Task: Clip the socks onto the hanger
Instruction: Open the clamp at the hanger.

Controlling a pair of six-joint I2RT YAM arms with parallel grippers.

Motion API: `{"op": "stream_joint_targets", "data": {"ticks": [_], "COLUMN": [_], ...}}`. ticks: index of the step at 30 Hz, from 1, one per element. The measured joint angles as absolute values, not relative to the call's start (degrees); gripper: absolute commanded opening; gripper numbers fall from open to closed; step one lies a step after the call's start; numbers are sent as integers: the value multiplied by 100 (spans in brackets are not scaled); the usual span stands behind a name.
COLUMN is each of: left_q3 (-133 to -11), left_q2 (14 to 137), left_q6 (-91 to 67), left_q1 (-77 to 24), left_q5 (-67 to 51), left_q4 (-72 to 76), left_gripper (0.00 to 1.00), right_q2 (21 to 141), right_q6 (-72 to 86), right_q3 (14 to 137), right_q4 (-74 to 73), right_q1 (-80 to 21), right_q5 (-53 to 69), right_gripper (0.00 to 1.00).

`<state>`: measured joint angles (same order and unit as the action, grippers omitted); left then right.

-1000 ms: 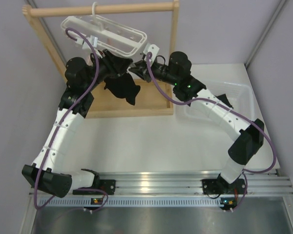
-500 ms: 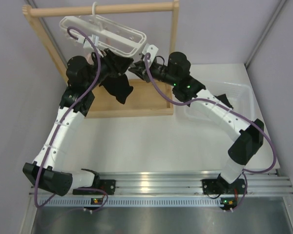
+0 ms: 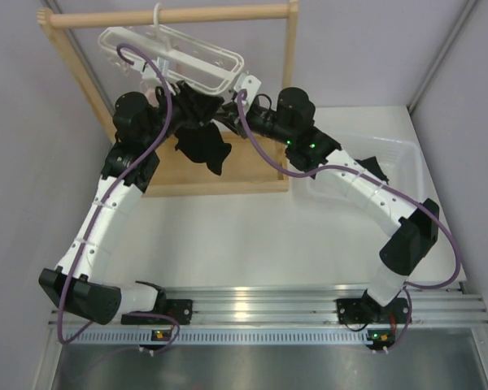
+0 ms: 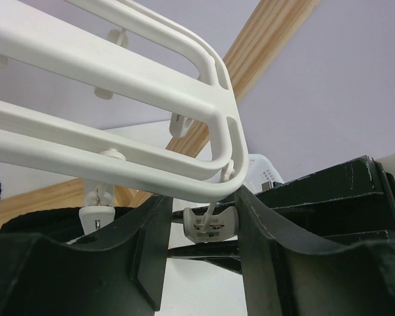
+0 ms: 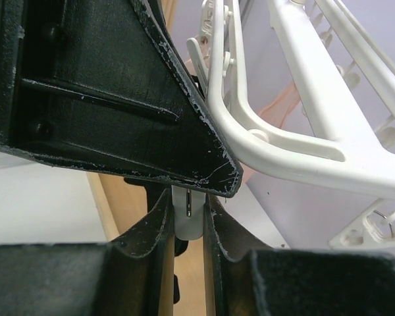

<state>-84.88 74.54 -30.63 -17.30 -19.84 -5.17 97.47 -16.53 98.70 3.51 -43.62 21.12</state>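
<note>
Pinching clip (image 5: 187, 220), right gripper (image 5: 187, 197) | left gripper (image 4: 203, 210) part-open, crowding alongside | sock (image 3: 202, 145) dangling under hanger (image 4: 118, 72); wooden rack (image 3: 171, 16) behind

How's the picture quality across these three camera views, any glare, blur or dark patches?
Top external: sharp and evenly lit, with glare on the metal rail. Left wrist: the hanger is bright, nearly washed out; the left claw is dark and soft. Right wrist: the right claw, pinching a clip, is in deep shadow, the wooden rack behind blurred.
</note>
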Motion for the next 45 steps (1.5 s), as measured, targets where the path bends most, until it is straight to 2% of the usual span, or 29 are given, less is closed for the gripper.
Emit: {"op": "stream_joint_targets", "data": {"ticks": [4, 6, 10, 15, 16, 18, 19, 21, 22, 25, 30, 32, 33, 36, 37, 39, 40, 43, 45], "left_q3": [-8486, -8486, -8468, -8412, -8403, -8394, -8390, -8388, -8388, -8388, -8388, -8388, -8388, -8388, -8388, -8388, -8388, -8374, -8342], "left_q2": [7452, 7448, 7402, 7352, 7352, 7352, 7352, 7352, 7352, 7352, 7352, 7352, 7352, 7354, 7354, 7352, 7352, 7347, 7330], "left_q6": [-3020, -3006, -3004, -3006, -3011, -3017, -3028, -3039, -3052, -3098, -3135, -3135, -3138, -3138, -3148, -3159, -3159, -3159, -3157], "left_q1": [-1730, -1732, -1752, -1752, -1752, -1750, -1750, -1743, -1734, -1715, -1702, -1699, -1697, -1695, -1695, -1688, -1688, -1688, -1686], "left_q5": [-1986, -1986, -2005, -1984, -1986, -1986, -1986, -1988, -1992, -2012, -2078, -2102, -2115, -2139, -2147, -2174, -2178, -2185, -2185], "left_q4": [-521, -521, -526, -521, -521, -519, -519, -521, -521, -521, -519, -521, -521, -502, -497, -497, -497, -499, -495], "left_gripper": [47, 41, 35, 13, 6, 0, 0, 0, 0, 0, 0, 0, 0, 0, 6, 15, 23, 35, 39], "right_q2": [9747, 9747, 9747, 9747, 9747, 9747, 9747, 9747, 9747, 9747, 9747, 9747, 9747, 9747, 9747, 9747, 9747, 9747, 9747], "right_q6": [-1651, -1651, -1649, -1647, -1647, -1647, -1647, -1638, -1640, -1653, -1651, -1656, -1649, -1645, -1653, -1667, -1669, -1667, -1638], "right_q3": [9874, 9878, 9880, 9880, 9880, 9880, 9880, 9880, 9880, 9880, 9870, 9870, 9870, 9872, 9872, 9880, 9880, 9883, 9883], "right_q4": [344, 342, 336, 311, 294, 279, 266, 250, 250, 250, 255, 259, 263, 290, 281, 274, 263, 246, 246], "right_q1": [-4375, -4375, -4381, -4401, -4403, -4403, -4403, -4403, -4403, -4403, -4397, -4392, -4390, -4381, -4381, -4381, -4381, -4381, -4381], "right_q5": [2062, 2058, 2062, 2062, 2060, 2056, 2051, 2038, 2032, 1979, 1957, 1962, 1975, 2064, 2099, 2132, 2134, 2137, 2130], "right_gripper": [0, 0, 0, 0, 1, 15, 26, 33, 41, 43, 41, 36, 33, 10, 0, 0, 0, 0, 0]}}
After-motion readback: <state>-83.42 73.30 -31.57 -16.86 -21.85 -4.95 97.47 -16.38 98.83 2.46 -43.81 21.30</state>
